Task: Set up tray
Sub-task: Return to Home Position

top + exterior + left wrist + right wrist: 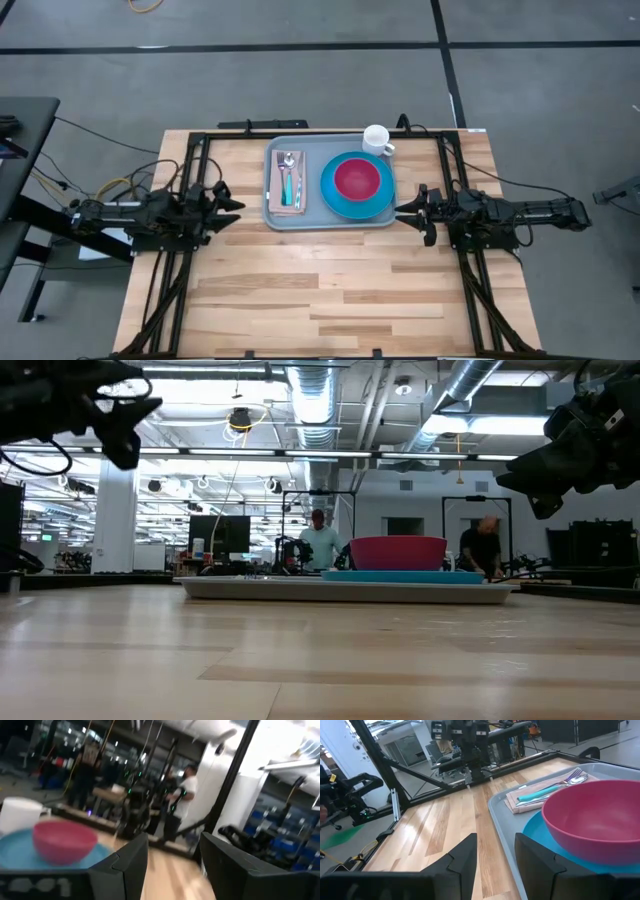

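Tray [300, 224] sits flat on the desk [330, 290], upper centre of the high view, between the two arms. On it, left part: light brown napkin [297, 203] with cutlery [286, 172] laid lengthwise. Right part: blue plate [335, 200] carrying a pink bowl [357, 178]. White mug [377, 140] is at the tray's upper right corner; from above it is hard to say whether it stands inside the rim or just outside it. Left gripper [228, 200] hangs just beside the tray's left edge, apart from it. Right gripper [410, 210] is just beside the right edge, likewise apart. Left wrist view: fingers [127, 865] spread, a clear gap between them, nothing held. Right wrist view: fingers [462, 860] also spread and empty, looking across bowl and napkin. Low view: both arms are raised off the desk at the frame's upper corners. People at benches in the room behind, well away. Judgement: the setting looks complete, and the step in hand is the return to the rest pose. The next move calls for the right arm to stay where it is and the left gripper to shift slightly inward, toward the tray, lifted, without brushing the rim or the mug.
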`<state>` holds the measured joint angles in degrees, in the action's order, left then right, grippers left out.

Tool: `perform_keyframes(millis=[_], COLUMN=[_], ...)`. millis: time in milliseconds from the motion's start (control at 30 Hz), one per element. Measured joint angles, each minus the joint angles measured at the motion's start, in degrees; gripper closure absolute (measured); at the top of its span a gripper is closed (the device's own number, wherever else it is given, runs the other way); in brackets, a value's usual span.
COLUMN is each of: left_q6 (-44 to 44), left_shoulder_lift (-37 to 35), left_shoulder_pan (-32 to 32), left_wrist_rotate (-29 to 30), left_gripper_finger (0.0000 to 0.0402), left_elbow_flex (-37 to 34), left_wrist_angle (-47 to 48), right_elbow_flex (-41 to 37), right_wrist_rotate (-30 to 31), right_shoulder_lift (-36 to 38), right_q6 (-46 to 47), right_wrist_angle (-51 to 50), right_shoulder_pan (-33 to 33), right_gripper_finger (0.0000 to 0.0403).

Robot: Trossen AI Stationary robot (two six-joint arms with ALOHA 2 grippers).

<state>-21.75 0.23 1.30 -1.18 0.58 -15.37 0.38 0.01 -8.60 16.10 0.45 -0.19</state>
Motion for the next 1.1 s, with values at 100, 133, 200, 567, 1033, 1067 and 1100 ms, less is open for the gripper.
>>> perform_keyframes(millis=[100,133,200,567,1033,1067,1100], left_q6=[0.66,1.20,2.29,4.93,4.30,4.26,4.24], left_shoulder_lift=[0.00,0.00,0.00,0.04,0.22,0.22,0.22], left_shoulder_pan=[0.00,0.00,0.00,0.00,0.00,0.00,0.00], left_wrist_rotate=[0.01,0.03,0.06,0.01,0.56,0.56,0.56], left_gripper_finger=[0.0232,0.0232,0.0232,0.0232,0.0232,0.0232,0.0232], left_elbow_flex=[-0.02,-0.04,-0.04,0.28,0.39,0.42,0.44], left_wrist_angle=[3.43,4.22,6.08,14.42,14.89,14.92,14.96], right_elbow_flex=[-0.01,0.00,0.00,0.00,0.00,-0.02,0.00], right_wrist_rotate=[0.00,0.00,0.00,0.00,0.00,-0.02,0.00], right_shoulder_lift=[-0.01,-0.01,0.00,0.00,-0.01,0.00,0.00], right_q6=[0.02,0.02,0.01,0.02,0.02,0.02,0.02], right_wrist_angle=[0.00,0.01,0.00,0.02,0.01,0.02,0.00], right_shoulder_pan=[0.00,0.00,0.00,0.00,0.00,0.00,0.00], right_gripper_finger=[0.0280,0.0280,0.0280,0.0280,0.0280,0.0280,0.0280])
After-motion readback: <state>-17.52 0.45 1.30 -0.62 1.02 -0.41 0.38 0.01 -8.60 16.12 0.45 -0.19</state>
